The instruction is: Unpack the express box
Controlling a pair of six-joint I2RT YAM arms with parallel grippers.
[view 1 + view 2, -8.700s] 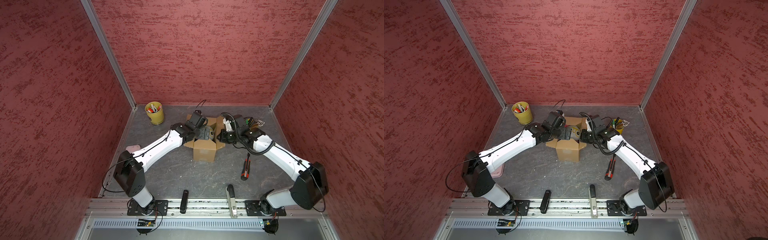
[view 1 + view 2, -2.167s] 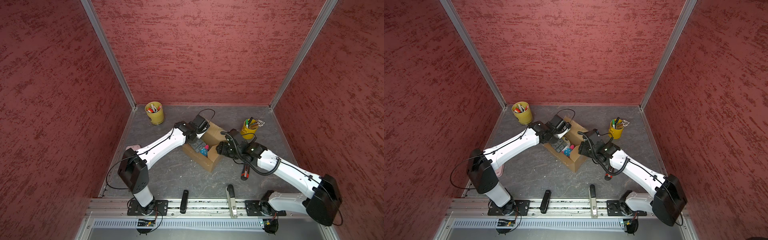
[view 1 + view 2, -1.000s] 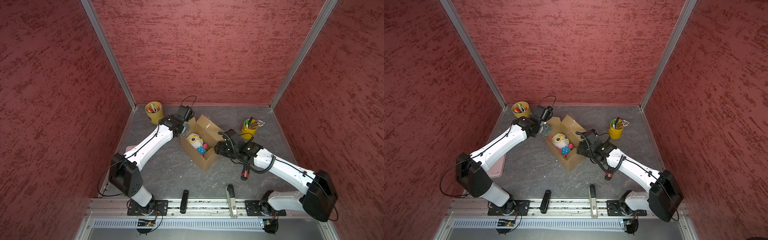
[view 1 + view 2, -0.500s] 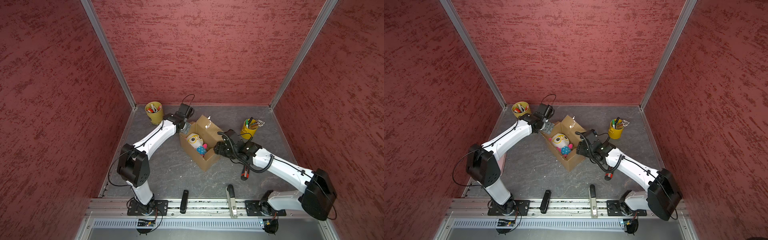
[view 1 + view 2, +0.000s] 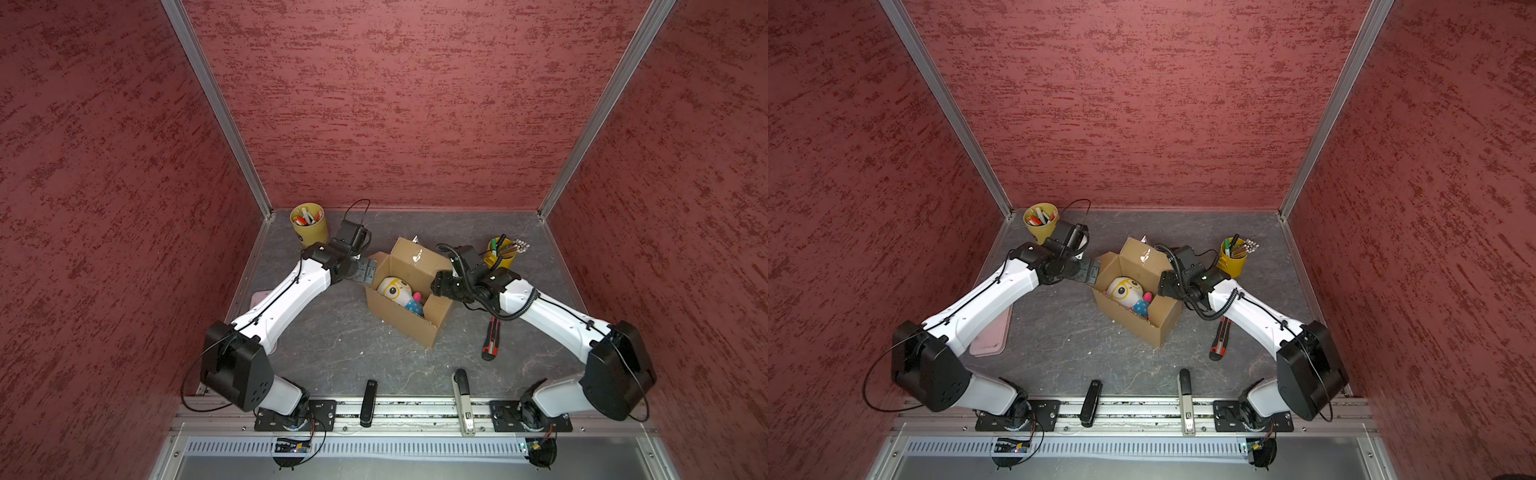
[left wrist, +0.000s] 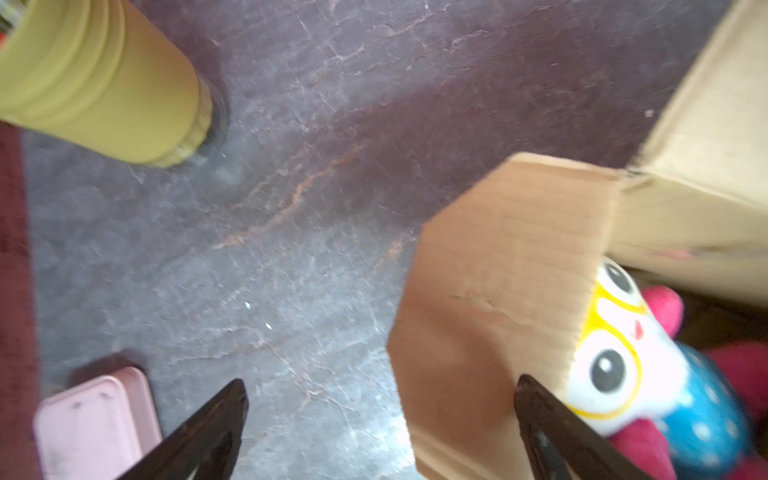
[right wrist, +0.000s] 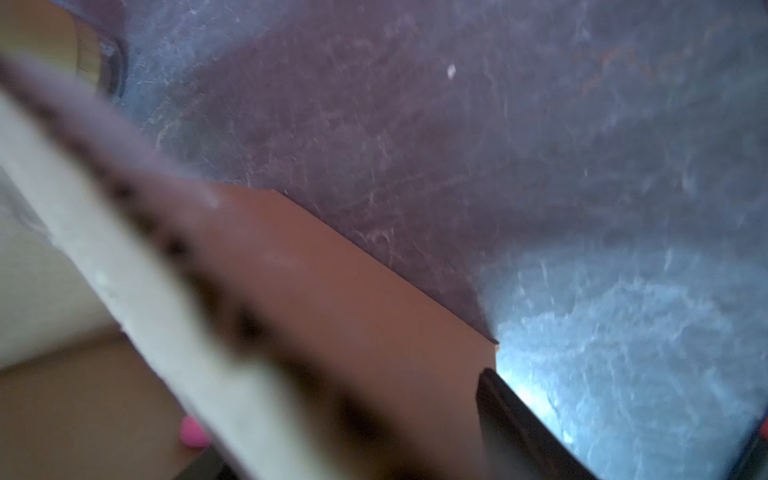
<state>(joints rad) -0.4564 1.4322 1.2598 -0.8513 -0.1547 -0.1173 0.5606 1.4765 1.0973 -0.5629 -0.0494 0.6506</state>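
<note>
**Box opened; the toy has yet to come out**

My left gripper point(image 6: 380, 415) has its jaws spread as wide as they go, astride the left end flap point(image 6: 498, 291) of the express box point(image 5: 399, 322); nothing is clamped, and I cannot tell whether a finger brushes the cardboard. My right gripper point(image 5: 435, 286) sits at the opposite end, jaws apart, with the right end flap point(image 7: 332, 299) running between them; that wrist view is too blurred to show contact, but I read it as no grip.

The box stands in the middle of the table point(image 5: 332, 345), skewed, between my two arms; in both top views its top is open and the rear flap point(image 5: 403, 262) stands up. Inside lies a plush toy point(image 5: 395, 289) with yellow-ringed eyes and a blue spotted body; neither tool is on it. I judge the opening done and the emptying left.

Further out: a utility knife point(image 5: 490, 340) beside my right arm; one yellow pen cup point(image 5: 309, 224) behind the left gripper; another pen cup point(image 5: 498, 257) behind the right; a pink tray point(image 5: 988, 332) under my left arm.
</note>
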